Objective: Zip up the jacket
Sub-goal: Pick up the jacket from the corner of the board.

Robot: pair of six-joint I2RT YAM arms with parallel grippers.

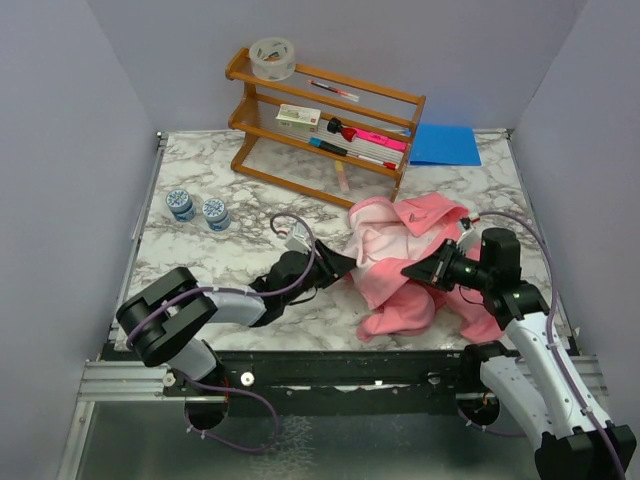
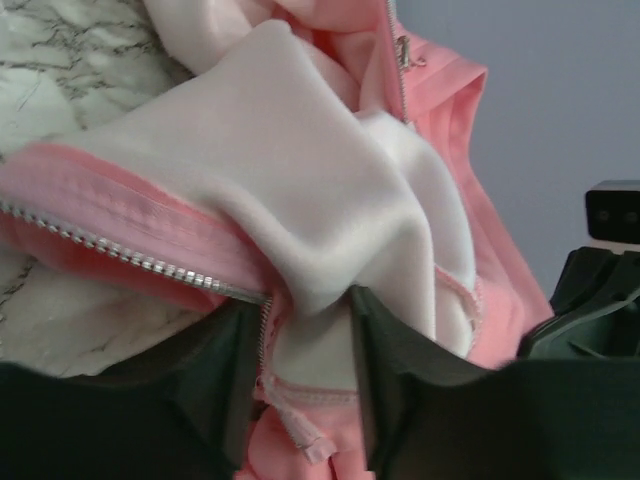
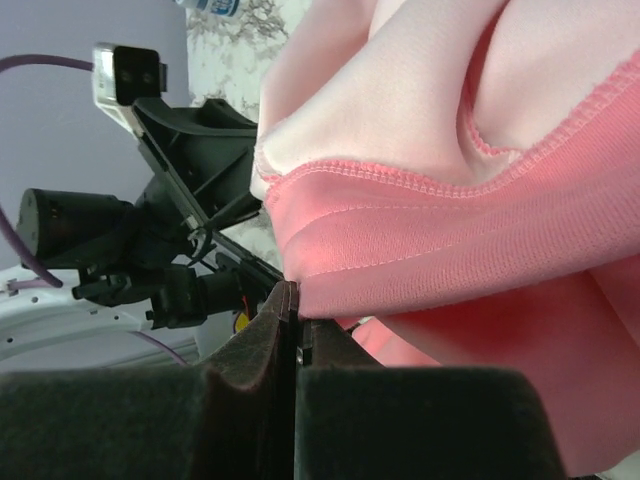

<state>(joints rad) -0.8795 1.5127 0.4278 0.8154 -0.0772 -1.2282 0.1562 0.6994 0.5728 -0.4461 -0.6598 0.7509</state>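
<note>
Pink fleece, the jacket [image 1: 395,240] lies bunched on the marble table [image 1: 200,255], right of centre.
The left gripper [image 1: 347,262] has a fold of pale lining between its jaws, beside the zipper [image 2: 130,258] (teeth unjoined); the right gripper [image 1: 412,271], jaws pressed together, nips the hem edge.

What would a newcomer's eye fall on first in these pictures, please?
The pink jacket lies crumpled open, near right on the marble table. The right gripper is shut on its hem; the left gripper straddles a fold beside the zipper. A wooden rack stands behind.
</note>
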